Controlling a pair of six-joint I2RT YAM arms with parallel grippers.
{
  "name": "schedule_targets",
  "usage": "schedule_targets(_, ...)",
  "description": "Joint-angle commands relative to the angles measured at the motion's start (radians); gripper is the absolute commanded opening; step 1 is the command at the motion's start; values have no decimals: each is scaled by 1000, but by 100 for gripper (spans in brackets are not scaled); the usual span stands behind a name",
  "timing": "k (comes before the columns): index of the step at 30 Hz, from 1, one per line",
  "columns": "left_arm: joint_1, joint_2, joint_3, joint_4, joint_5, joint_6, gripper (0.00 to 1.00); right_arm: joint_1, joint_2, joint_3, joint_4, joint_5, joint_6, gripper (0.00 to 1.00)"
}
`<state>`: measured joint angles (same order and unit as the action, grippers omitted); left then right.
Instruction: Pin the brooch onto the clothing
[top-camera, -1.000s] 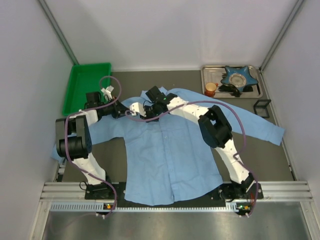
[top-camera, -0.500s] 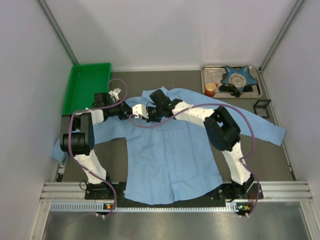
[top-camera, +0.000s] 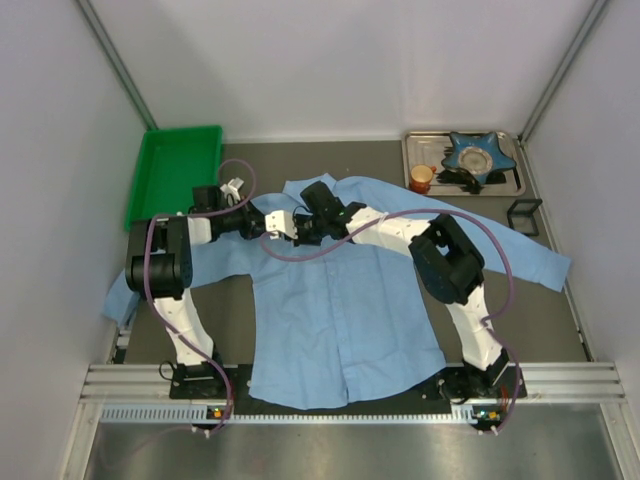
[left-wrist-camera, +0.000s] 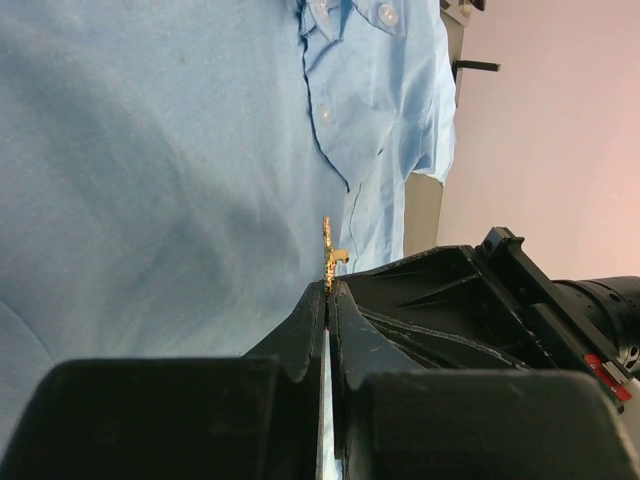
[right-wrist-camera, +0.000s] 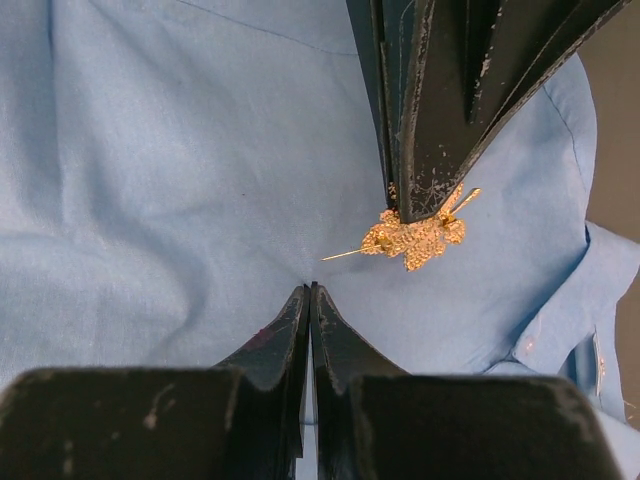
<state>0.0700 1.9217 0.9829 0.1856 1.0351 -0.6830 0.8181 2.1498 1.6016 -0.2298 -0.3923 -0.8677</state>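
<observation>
The light blue clothing (top-camera: 340, 310) lies flat on the table, collar at the far side. Both grippers meet on its chest just below the collar. My left gripper (left-wrist-camera: 327, 290) is shut on the brooch (left-wrist-camera: 330, 255), which sticks out beyond its tips. In the right wrist view the gold brooch (right-wrist-camera: 415, 238) hangs from the left fingers (right-wrist-camera: 430, 150), its thin pin pointing left just above the cloth. My right gripper (right-wrist-camera: 309, 288) is shut on a pinch of the clothing (right-wrist-camera: 150, 150), with creases running to its tips a short way from the pin.
A green tray (top-camera: 175, 170) stands at the back left. At the back right a metal tray (top-camera: 512, 186) holds an orange cup (top-camera: 421, 178) and a blue star-shaped dish (top-camera: 475, 152). A small black frame (top-camera: 525, 215) lies near the right sleeve.
My left arm has swung right, bringing its gripper in over the shirt's chest beside the right gripper. The right arm's elbow has shifted slightly right.
</observation>
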Motion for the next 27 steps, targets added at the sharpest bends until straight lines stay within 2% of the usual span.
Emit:
schedule_targets(1,-4,14,33,69,16,-20,0,19,-74,-5,52,-13,-8,0)
schedule_targets(10,-19,39,37,104,19,-53,0,19,-76,-17,67,-8,-7,0)
schedule_targets(27,-21,53,33,78,11,-20,0,19,-80,-29,67,-17,-25,0)
